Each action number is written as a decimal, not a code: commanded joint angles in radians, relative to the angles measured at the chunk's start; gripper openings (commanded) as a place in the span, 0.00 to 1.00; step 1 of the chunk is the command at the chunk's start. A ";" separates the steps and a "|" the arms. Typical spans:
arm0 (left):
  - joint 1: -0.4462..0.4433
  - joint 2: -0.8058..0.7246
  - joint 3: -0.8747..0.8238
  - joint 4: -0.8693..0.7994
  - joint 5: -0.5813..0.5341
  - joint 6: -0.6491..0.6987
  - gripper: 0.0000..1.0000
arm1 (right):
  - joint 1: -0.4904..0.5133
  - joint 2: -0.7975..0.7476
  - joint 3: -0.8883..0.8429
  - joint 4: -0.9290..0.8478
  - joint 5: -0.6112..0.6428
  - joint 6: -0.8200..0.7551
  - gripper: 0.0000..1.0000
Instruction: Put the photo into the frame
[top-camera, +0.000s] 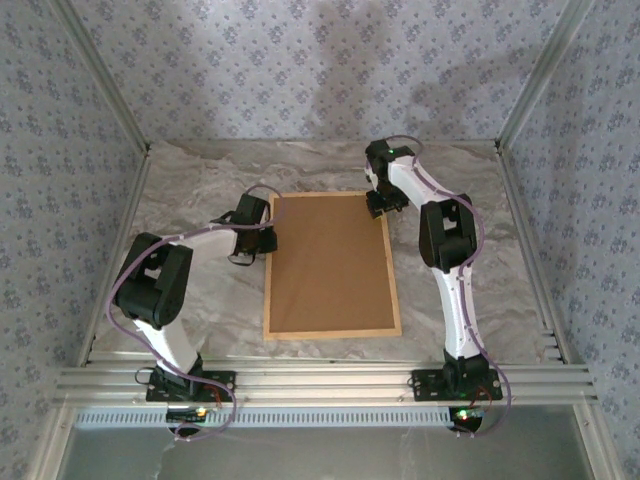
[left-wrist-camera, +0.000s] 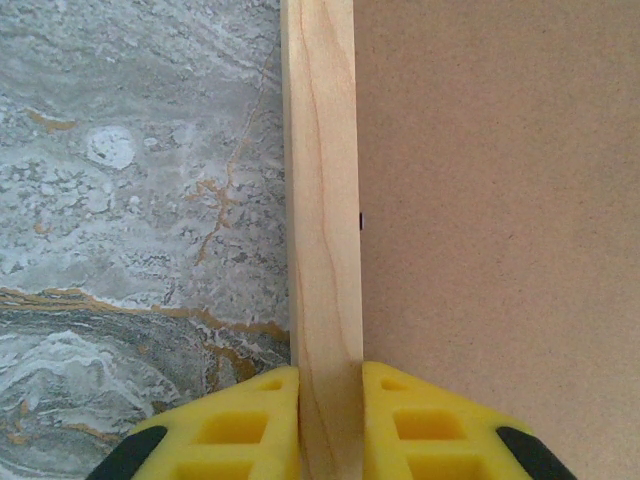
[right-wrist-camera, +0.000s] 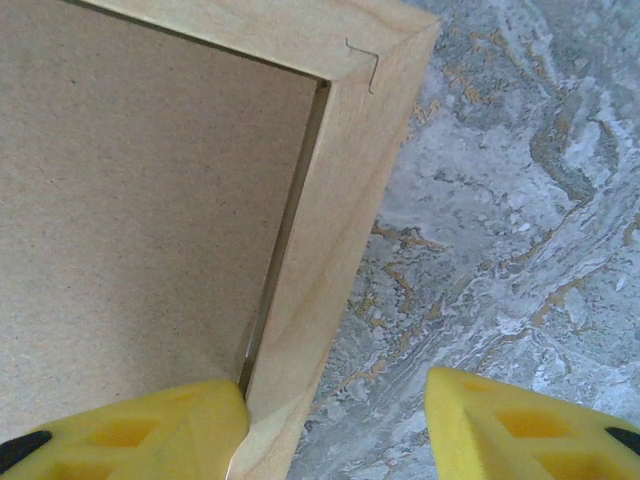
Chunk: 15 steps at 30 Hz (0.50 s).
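Observation:
The light wood frame (top-camera: 268, 292) lies flat on the marble table with its brown backing board (top-camera: 330, 260) facing up. The photo is hidden. My left gripper (top-camera: 266, 240) is at the frame's left rail near the far corner. In the left wrist view it (left-wrist-camera: 330, 420) is shut on that rail (left-wrist-camera: 322, 200), one yellow pad tight against each side. My right gripper (top-camera: 382, 205) is at the far right corner. In the right wrist view it (right-wrist-camera: 335, 430) is open and straddles the right rail (right-wrist-camera: 330, 230): one pad (right-wrist-camera: 130, 430) over the board, the other (right-wrist-camera: 510, 420) over the table, apart from the wood.
The grey marble table (top-camera: 180, 200) has bare surface on all sides of the frame. Patterned walls with metal posts (top-camera: 530, 80) close off the back and sides. A metal rail (top-camera: 320, 380) carrying both arm bases runs along the near edge.

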<state>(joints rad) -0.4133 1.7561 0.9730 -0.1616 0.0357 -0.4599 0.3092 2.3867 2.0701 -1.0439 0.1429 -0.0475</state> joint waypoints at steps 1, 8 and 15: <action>-0.005 0.037 0.010 -0.063 0.020 0.027 0.19 | 0.062 0.113 -0.005 -0.085 -0.115 -0.026 0.58; -0.004 0.037 0.013 -0.065 0.020 0.030 0.19 | 0.068 0.145 0.053 -0.135 -0.100 -0.049 0.59; -0.002 0.042 0.019 -0.065 0.024 0.033 0.19 | 0.074 0.145 0.071 -0.135 -0.098 -0.056 0.61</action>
<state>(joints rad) -0.4126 1.7599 0.9829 -0.1761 0.0360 -0.4530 0.3199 2.4405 2.1632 -1.1187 0.1677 -0.0841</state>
